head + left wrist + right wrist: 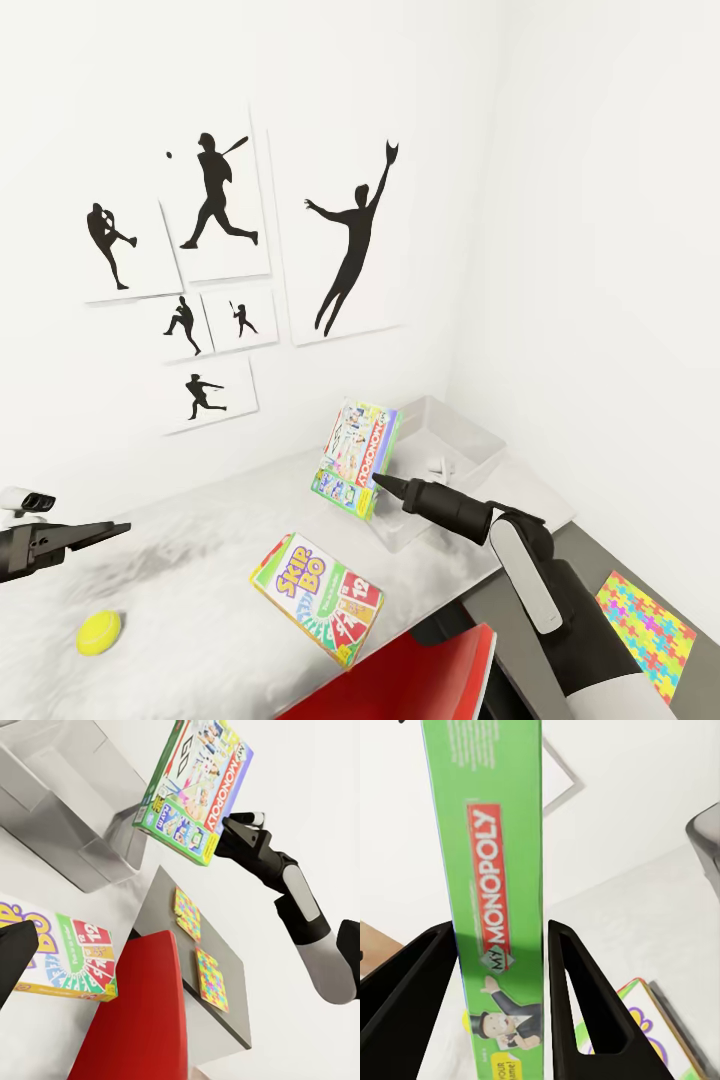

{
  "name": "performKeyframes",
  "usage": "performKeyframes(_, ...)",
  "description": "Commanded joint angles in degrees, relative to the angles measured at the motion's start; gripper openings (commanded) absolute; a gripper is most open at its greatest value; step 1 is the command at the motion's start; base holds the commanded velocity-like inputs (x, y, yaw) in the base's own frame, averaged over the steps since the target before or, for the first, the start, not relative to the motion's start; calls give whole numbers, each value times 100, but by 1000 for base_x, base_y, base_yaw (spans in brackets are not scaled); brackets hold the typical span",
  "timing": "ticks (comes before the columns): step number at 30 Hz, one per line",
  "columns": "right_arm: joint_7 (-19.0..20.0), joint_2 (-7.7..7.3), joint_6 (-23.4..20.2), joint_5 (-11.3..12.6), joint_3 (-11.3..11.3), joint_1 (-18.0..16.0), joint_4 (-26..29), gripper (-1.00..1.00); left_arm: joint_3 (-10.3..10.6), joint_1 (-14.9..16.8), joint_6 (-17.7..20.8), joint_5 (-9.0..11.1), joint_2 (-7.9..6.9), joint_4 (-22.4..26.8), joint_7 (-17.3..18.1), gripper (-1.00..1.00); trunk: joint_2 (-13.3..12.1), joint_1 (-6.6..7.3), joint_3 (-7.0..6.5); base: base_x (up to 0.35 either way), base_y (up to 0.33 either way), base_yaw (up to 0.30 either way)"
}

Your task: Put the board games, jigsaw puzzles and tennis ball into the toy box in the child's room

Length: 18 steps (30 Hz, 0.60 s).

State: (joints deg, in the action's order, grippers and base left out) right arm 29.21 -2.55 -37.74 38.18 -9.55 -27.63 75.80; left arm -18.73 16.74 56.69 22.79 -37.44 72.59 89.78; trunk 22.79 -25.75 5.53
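Note:
My right gripper (pixel 380 482) is shut on a green Monopoly board game (pixel 357 458), holding it upright in the air at the near left end of the toy box (pixel 470 428). The right wrist view shows the game's edge (pixel 499 907) between the two fingers (pixel 585 1005). A Skip-Bo board game (pixel 318 597) lies flat on the pale table (pixel 200 560), with the tennis ball (pixel 99 632) further left. One jigsaw puzzle (pixel 645 635) rests on the dark wing, and the left wrist view shows two (pixel 187 913) (pixel 212 979). My left gripper (pixel 100 530) hovers open at the far left, holding nothing.
A red chair (pixel 400 680) stands close against the table's front edge, just below the Skip-Bo box. White walls meet in a corner behind the toy box, with black baseball silhouette prints (pixel 345 250) on the left wall.

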Motion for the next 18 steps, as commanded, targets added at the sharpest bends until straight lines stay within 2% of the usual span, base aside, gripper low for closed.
performKeyframes(1, -3, -2, -31, 33, -3, -6, -1, -100, 1, 4, 61, 0, -5, 1, 22, 100, 13, -4, 13, 0, 0, 0)
performKeyframes(8, -8, -4, -54, 51, 5, -6, -4, -100, -18, 4, 69, 13, -22, 1, 22, 100, 13, -4, 13, 0, 0, 0)
performKeyframes(9, -6, -7, -68, 60, 21, -6, -4, -100, -125, 4, 70, 15, -26, 1, 22, 100, 13, -4, 13, 0, 0, 0)
performKeyframes(11, -6, -8, -72, 57, 31, -6, -4, -100, -202, 4, 72, 15, -26, 1, 22, 100, 13, -4, 13, 0, 0, 0)
performKeyframes(18, 5, -10, -73, 106, 55, -6, -10, -100, -279, 4, 177, 15, -27, -4, 22, 100, 13, -4, 13, 0, 0, 0)
